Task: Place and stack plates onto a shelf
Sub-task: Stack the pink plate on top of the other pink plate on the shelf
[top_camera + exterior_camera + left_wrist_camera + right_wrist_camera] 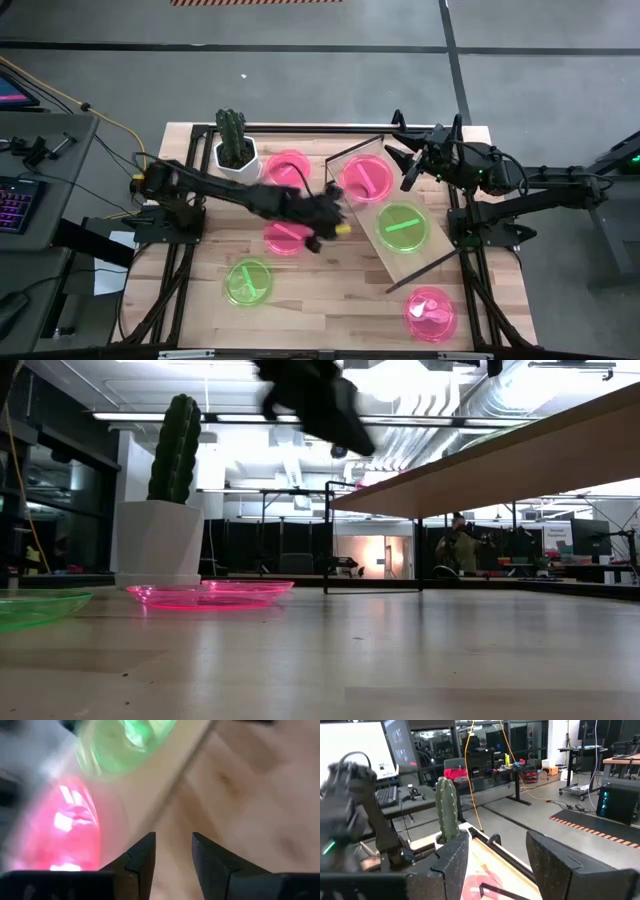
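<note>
The left hand (330, 222) is hovering open and empty beside the shelf (440, 250), which is carrying a pink plate (366, 177) and a green plate (402, 226). It should be lifting clear, then heading for the nearest pink plate on the table (285, 236), avoiding the cactus pot (236, 153). The right hand (405, 160) is waiting open over the shelf's far end.

Shelf (432, 262): one pink plate (367, 177) and one green plate (402, 226) on the board; near end bare. Cactus pot (236, 152) stands at the table's far edge beside another pink plate (288, 166). Left gripper (335, 226) hangs over mid-table, apparently clear of the shelf edge. Bare planks between green plate (247, 282) and corner pink plate (431, 313).
</note>
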{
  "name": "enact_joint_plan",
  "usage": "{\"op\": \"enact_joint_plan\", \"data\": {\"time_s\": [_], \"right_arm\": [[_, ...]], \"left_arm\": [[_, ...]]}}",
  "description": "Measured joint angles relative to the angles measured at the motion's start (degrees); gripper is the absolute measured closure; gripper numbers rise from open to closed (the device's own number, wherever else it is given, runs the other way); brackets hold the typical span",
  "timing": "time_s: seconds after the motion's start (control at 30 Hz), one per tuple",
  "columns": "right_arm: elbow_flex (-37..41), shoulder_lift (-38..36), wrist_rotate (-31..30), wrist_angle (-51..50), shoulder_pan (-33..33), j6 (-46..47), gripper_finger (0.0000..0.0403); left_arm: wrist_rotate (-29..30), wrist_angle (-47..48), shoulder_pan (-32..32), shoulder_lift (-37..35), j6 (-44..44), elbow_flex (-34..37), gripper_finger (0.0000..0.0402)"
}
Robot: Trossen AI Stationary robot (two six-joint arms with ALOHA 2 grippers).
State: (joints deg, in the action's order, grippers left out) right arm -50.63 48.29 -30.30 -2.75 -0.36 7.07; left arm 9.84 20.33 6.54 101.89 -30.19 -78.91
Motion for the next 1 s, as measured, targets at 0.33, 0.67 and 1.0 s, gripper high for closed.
{"op": "enact_joint_plan", "data": {"time_s": [0.33,0.67,1.0], "right_arm": [[0.02,0.02,0.04,-4.19,-0.01,-0.02,0.0218],[0.02,0.04,0.06,-9.87,0.00,0.62,0.0218],[3.83,-0.50,-0.33,-20.80,0.09,4.69,0.0218]], "left_arm": [[-9.67,-25.38,-1.62,-31.02,21.43,36.81,0.0284],[2.34,-33.53,3.36,-54.70,29.01,54.04,0.0284],[2.74,-33.40,3.70,-58.48,27.07,54.55,0.0284]]}}
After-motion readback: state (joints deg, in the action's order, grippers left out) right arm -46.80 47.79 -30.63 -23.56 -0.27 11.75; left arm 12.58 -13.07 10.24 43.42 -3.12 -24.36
